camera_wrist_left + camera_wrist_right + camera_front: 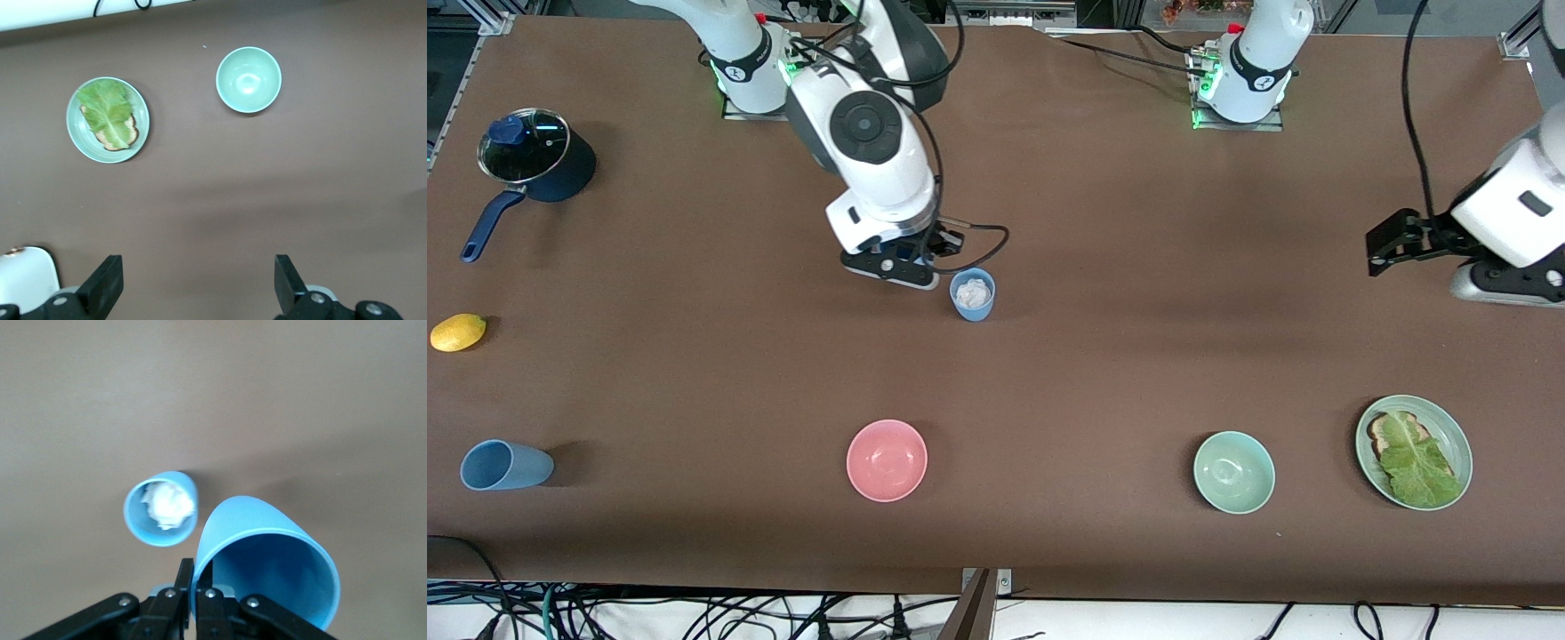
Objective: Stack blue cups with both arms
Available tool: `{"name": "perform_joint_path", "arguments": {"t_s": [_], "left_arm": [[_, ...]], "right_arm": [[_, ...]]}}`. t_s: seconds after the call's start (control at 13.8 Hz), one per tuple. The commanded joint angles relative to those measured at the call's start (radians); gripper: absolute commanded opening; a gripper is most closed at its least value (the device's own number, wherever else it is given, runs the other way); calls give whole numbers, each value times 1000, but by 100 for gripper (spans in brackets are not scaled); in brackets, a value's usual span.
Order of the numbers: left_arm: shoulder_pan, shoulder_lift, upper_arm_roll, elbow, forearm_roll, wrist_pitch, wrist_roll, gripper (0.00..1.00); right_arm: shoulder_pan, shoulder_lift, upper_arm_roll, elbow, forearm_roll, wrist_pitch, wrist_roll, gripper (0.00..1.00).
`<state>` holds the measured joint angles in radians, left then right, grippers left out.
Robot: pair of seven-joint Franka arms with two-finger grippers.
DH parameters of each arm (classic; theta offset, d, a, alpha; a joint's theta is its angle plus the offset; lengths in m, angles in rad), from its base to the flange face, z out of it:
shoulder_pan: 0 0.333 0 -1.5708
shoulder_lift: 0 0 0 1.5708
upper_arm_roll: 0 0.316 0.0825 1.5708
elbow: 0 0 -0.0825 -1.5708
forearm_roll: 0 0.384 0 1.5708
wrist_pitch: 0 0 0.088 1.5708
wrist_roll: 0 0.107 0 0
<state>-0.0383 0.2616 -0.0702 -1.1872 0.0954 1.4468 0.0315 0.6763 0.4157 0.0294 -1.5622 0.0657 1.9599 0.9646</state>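
One blue cup (973,312) stands upright mid-table with a crumpled white wad inside; the right wrist view shows the same cup (135,520). My right gripper (907,269) hangs just beside it, toward the right arm's end. That gripper (198,577) is shut on the rim of a second blue cup (267,553), one finger inside and one outside. The hand hides this held cup in the front view. A third blue cup (505,465) stands upright near the front edge at the right arm's end. My left gripper (1383,244) (198,270) waits open over the left arm's end.
A dark-blue lidded saucepan (538,164) and a lemon (458,332) sit at the right arm's end. Along the front edge are a pink bowl (887,460), a green bowl (1233,472) (248,79) and a green plate (1460,437) (143,123) with toast and lettuce.
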Motion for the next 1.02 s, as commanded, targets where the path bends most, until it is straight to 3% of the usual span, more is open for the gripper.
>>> {"name": "perform_joint_path", "arguments": {"t_s": [0.0, 0.73, 0.94], "left_arm": [[5, -45, 32, -25, -22, -11, 86, 100], [24, -194, 46, -170, -28, -74, 137, 100], [32, -234, 93, -224, -127, -75, 139, 100]], "right_arm": [[38, 32, -9, 42, 8, 26, 75, 0], [75, 110, -9, 108, 8, 94, 144, 0], [88, 124, -9, 106, 6, 112, 160, 0]]}}
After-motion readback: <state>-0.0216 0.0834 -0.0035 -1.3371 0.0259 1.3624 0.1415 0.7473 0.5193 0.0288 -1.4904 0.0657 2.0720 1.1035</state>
